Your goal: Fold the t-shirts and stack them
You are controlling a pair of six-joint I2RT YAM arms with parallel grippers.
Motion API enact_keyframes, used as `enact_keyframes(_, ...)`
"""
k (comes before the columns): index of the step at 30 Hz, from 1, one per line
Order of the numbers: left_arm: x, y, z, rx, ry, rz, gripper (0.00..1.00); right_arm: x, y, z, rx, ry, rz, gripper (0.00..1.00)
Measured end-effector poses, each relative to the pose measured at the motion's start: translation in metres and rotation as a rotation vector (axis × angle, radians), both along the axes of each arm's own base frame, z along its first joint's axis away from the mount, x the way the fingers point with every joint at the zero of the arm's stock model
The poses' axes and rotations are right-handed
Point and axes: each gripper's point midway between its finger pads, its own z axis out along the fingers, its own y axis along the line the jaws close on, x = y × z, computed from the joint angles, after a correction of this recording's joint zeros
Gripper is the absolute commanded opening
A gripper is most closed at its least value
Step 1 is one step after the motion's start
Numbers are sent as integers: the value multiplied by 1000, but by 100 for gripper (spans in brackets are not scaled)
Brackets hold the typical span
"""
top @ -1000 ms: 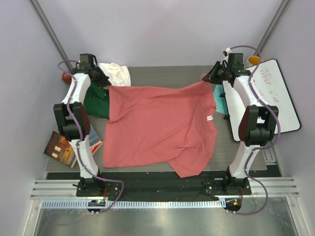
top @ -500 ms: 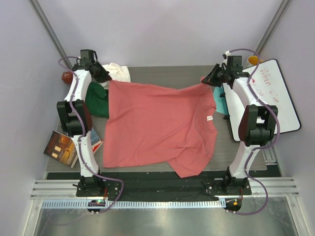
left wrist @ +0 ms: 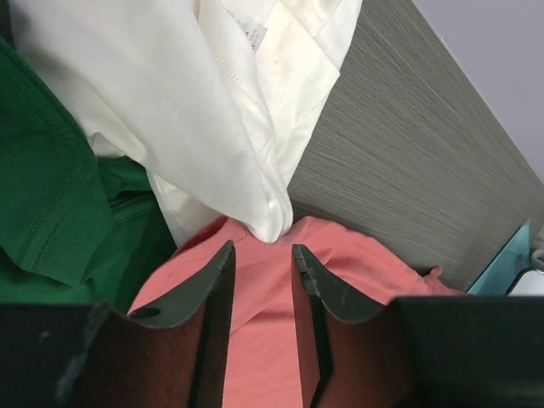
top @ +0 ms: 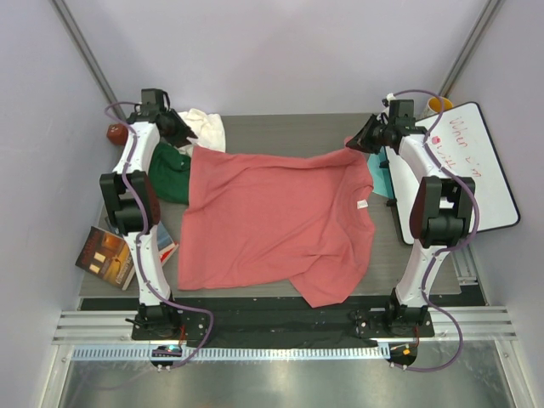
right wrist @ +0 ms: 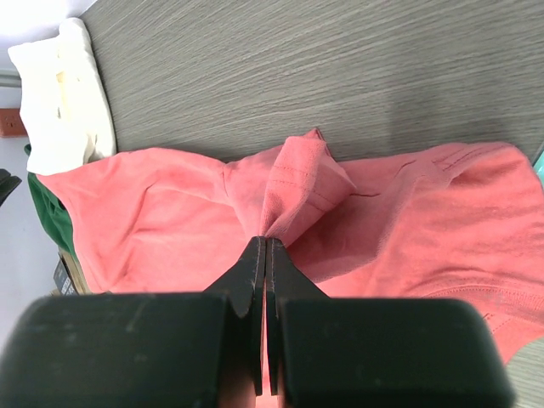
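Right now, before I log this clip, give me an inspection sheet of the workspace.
Surface: grey wood-grain table, largely under cloth.
Job's things: salmon-pink t-shirt spread in the middle; dark green t-shirt and cream-white t-shirt bunched far left.
Clutter: books at the left edge; whiteboard at right.
Grippers: left gripper open above the pink shirt's far-left corner; right gripper shut on its far-right corner.
Cables: purple cables looped along both arms.
Surroundings: pale walls; metal rail in front.
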Motion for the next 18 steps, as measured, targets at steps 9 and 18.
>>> enact_keyframes(9, -1, -1, -1, -6, 4, -6, 34, 1, 0, 1, 4, -6, 1, 1)
enact_keyframes(18, -5, -6, -10, -6, 24, -24, 32, 2, 0, 1, 4, -7, 1, 1)
